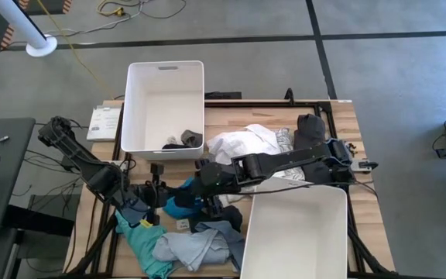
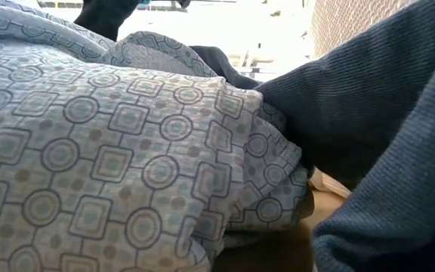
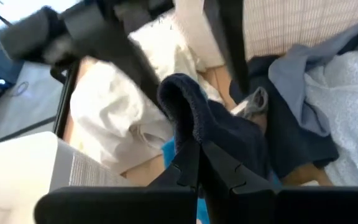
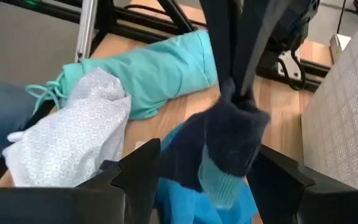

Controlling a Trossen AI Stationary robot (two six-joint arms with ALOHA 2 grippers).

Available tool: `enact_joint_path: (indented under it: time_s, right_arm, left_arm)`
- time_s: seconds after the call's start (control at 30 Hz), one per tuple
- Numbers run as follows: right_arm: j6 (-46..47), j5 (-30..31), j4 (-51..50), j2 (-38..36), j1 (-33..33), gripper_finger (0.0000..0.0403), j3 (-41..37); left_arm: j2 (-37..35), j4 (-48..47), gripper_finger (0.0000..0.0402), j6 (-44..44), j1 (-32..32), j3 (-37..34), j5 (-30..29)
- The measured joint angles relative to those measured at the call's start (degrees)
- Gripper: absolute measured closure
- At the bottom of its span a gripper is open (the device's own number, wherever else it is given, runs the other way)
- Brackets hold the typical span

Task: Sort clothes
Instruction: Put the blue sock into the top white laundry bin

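Observation:
My left gripper is shut on a dark navy sock with a pale blue cuff, over the bright blue garment at the table's middle. My right gripper is open and empty, its fingers slanting down and pointing at the hanging sock from the right. A teal garment and a pale grey-blue one lie near the front edge. A white garment and a dark one lie at the far right. A grey-white patterned garment fills the low view. My left gripper pinches the dark sock between its two fingertips at a fold near its upper end. In the right wrist view the fingers come from above, and the sock hangs below them, its pale blue cuff lowest, just over the blue garment.
A white bin stands at the far left with a few dark pieces inside. A second white bin stands at the near right, beside my right arm. A dark grey ribbed garment lies close to the low camera.

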Motion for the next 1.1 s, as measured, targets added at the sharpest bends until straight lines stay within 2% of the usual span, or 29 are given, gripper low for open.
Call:
enact_joint_path:
  time_s: [0.1,0.17,0.37,0.4,0.53,0.67,0.87,1.1]
  right_arm:
    - [0.68,0.02,0.18,0.78,-0.76,0.0191,0.02]
    - [0.56,0.10,1.35,1.46,-0.89,0.0223,0.01]
    - [-2.52,0.09,1.49,1.61,-0.99,0.0372,0.06]
    - [-2.88,0.09,1.46,1.57,-0.95,0.0385,0.06]
    - [-3.27,0.14,0.15,1.36,-1.00,0.0391,0.06]
    - [-3.97,0.31,-0.68,0.18,-1.47,0.0398,0.20]
    - [-6.57,1.68,-1.87,-1.52,-2.46,0.0401,3.21]
    - [-9.41,2.05,-2.26,-4.18,-5.54,0.0402,6.35]
  left_arm:
    - [0.00,1.14,0.0401,0.83,0.00,0.00,-0.03]
    - [0.00,1.19,0.0401,0.76,0.00,0.00,-0.02]
    - [0.00,0.41,0.0400,-0.54,0.00,0.00,-0.01]
    - [-0.01,0.34,0.0397,-0.87,0.00,0.00,-0.01]
    - [-0.15,0.25,0.0368,-1.98,-0.11,0.00,-0.01]
    - [-0.38,-0.80,0.0321,-3.27,-0.94,0.00,-0.24]
    - [-0.42,-5.98,0.0259,-10.53,-1.93,0.02,-1.76]
    - [-0.39,-12.93,0.0250,-20.98,-4.05,-0.07,-1.82]
